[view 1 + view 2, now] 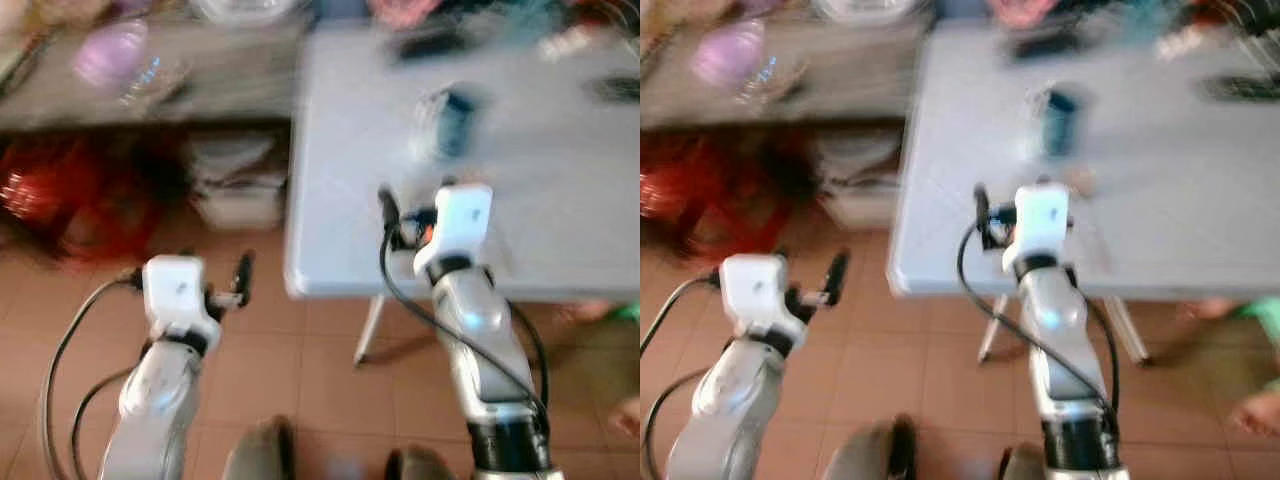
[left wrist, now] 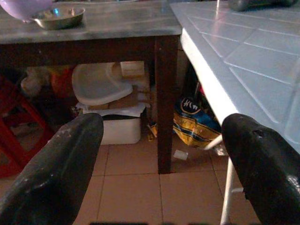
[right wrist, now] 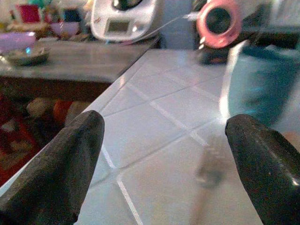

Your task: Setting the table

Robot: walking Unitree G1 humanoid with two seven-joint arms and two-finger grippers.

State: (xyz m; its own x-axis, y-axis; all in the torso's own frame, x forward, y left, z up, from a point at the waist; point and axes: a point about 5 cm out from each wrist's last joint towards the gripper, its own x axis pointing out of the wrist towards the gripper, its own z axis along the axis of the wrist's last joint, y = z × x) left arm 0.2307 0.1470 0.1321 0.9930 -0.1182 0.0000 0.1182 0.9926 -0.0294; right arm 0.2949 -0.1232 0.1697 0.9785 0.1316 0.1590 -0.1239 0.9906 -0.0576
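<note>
In the left eye view, which is blurred, a white tabletop (image 1: 540,200) is seen ahead, with a dark blue cup (image 1: 450,125) standing on it. The right claw (image 1: 388,208) is raised over the near edge of this tabletop — the cup is a little beyond it. The left claw (image 1: 243,275) is held lower, over the tiled floor (image 1: 260,350), near the corner of the tabletop. A darker side table (image 1: 150,85) stands to the left and carries a pale purple bowl (image 1: 110,50).

In the left wrist view, the two fingers (image 2: 56,173) of the left claw are spread wide, with nothing between them. Behind them are seen a dark table leg (image 2: 166,103), a white box (image 2: 119,126) and a yellow bag (image 2: 194,124) on the floor.

In the right wrist view, the fingers (image 3: 61,164) of the right claw are also spread wide and hold nothing. Ahead of them, a blurred fork (image 3: 210,159) lies on the white tabletop, and the blue cup (image 3: 262,84) stands behind it.
</note>
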